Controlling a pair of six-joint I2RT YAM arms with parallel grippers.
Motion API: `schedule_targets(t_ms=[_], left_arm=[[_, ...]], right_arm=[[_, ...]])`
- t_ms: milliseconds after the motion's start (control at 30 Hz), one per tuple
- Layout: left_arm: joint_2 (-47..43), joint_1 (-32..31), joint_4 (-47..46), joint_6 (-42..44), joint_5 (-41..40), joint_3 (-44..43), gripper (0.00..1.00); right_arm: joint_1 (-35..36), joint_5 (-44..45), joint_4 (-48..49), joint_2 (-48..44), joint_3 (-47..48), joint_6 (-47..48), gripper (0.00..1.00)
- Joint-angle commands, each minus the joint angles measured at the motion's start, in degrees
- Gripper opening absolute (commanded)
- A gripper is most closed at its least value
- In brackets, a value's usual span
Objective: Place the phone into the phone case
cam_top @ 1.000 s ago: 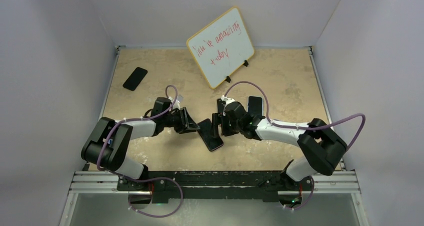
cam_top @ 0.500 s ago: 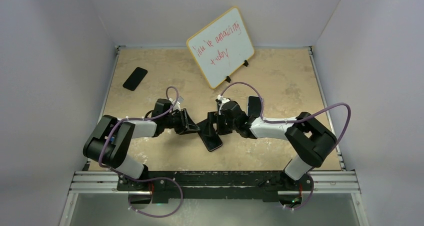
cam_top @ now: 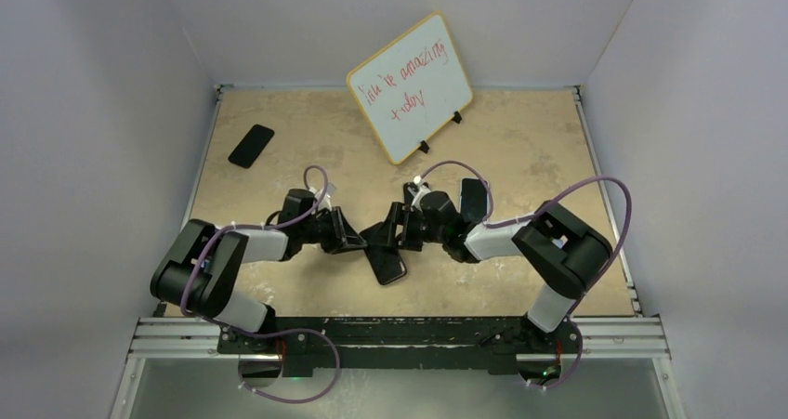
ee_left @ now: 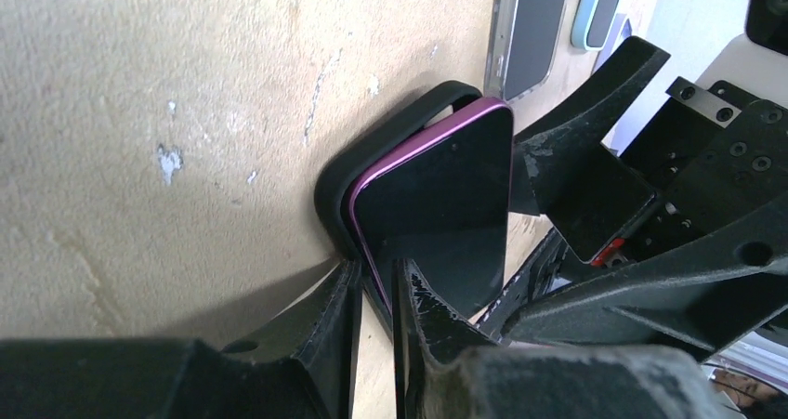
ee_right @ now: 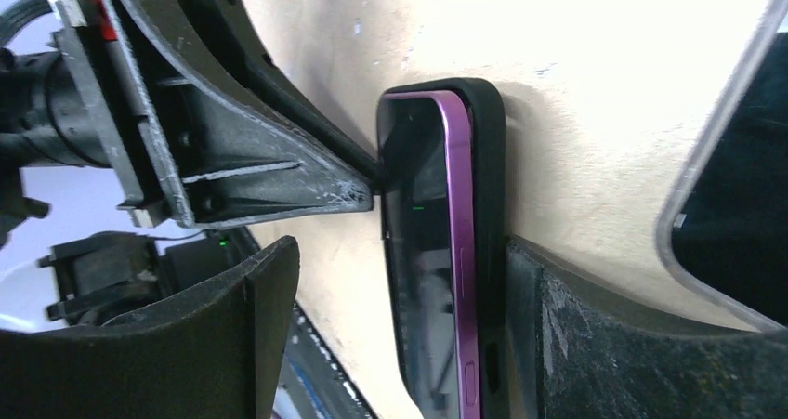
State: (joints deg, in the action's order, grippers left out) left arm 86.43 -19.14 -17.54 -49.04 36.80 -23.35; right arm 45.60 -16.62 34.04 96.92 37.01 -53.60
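Mid-worktop, left gripper (ee_left: pixel 376 289) pinched — seemingly — the phone (ee_left: pixel 437 205) in its case (ee_left: pixel 390 126); right gripper (ee_right: pixel 400 252) straddled both, jaws apart.

We see a tan, mottled bench (cam_top: pixel 520 150) closed in by pale walls. At its back a whiteboard (cam_top: pixel 410 86) with red handwriting leans tilted on small black feet. A black handset (cam_top: pixel 251 146) lies flat near the back left corner. Another dark slab (cam_top: pixel 474 194) with a pale rim lies right of centre. A metal rail (cam_top: pixel 400 337) runs along the near edge.
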Motion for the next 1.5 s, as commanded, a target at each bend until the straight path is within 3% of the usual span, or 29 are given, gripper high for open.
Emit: schedule_targets(t_ms=[0, 267, 533, 633, 767, 833, 933, 1100, 1300, 1367, 1467], left_arm=[[-2.7, -0.7, -0.6, -0.9, 2.8, 0.7, 0.2], [-2.9, -0.7, 3.2, 1.5, 1.3, -0.1, 0.22], [-4.0, -0.7, 4.5, 1.7, 0.9, -0.1, 0.23], [-4.2, -0.7, 5.4, 2.2, 0.9, -0.4, 0.25], [-4.4, -0.7, 6.0, 2.6, 0.7, -0.6, 0.28], [-4.5, -0.7, 6.1, 2.7, 0.7, -0.6, 0.29], [-4.5, -0.7, 6.2, 2.8, 0.6, -0.6, 0.29], [-4.4, -0.7, 6.0, 2.8, 0.5, -0.6, 0.29], [-4.6, -0.7, 6.0, 2.7, 0.7, -0.8, 0.3], [-4.9, -0.7, 6.1, 2.7, 0.8, -1.0, 0.3], [-6.1, -0.7, 6.8, 2.7, 1.1, -1.4, 0.3]], right_arm=[[1.6, -6.6, 18.1, 0.4, -0.7, -8.1, 0.77], [1.1, -7.1, 20.7, -1.1, -3.2, -8.9, 0.67], [0.8, -5.9, 15.1, -1.9, -3.4, -6.2, 0.5], [0.8, -5.1, 14.1, -2.5, -3.5, -5.6, 0.38], [0.8, -3.4, 8.6, -3.6, -2.1, -2.2, 0.09], [0.8, -2.5, 6.2, -4.0, -1.4, -0.6, 0.0], [0.8, -1.4, 3.6, -4.3, -0.9, 0.2, 0.01], [0.8, -1.3, 2.3, -3.9, -0.1, 0.9, 0.2], [0.8, -2.2, 0.9, -2.5, 1.2, 1.4, 0.36], [0.8, -2.6, 0.6, -2.4, 1.5, 1.9, 0.31], [0.8, -4.0, -0.1, -2.8, 1.8, 2.0, 0.12]])
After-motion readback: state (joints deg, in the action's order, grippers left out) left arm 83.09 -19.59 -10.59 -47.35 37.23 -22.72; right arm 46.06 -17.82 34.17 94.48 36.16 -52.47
